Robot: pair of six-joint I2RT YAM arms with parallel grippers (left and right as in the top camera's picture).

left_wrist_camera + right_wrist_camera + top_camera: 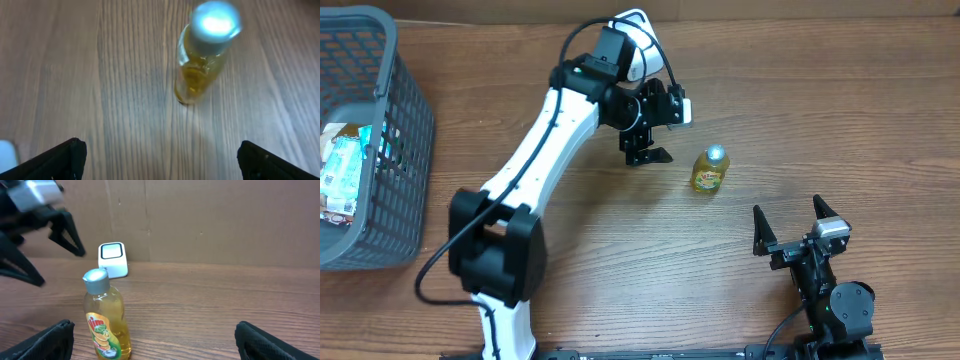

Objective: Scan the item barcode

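Observation:
A small yellow dish-soap bottle (710, 170) with a silver cap stands upright on the wooden table. My left gripper (647, 156) hangs open just left of it, with nothing between its fingers. In the left wrist view the bottle (204, 55) stands ahead of the wide-apart gripper (160, 161), a little right of centre. My right gripper (790, 222) rests open near the front edge, right of the bottle. Its wrist view shows the bottle (105, 320) with its label facing me, by the left fingertip, gripper (155, 341) empty. A white barcode scanner (113, 260) stands behind it.
A grey plastic basket (395, 150) with several packaged items stands at the table's left edge. The scanner (638, 40) at the back is partly covered by my left arm. A brown cardboard wall (210, 220) closes off the far side.

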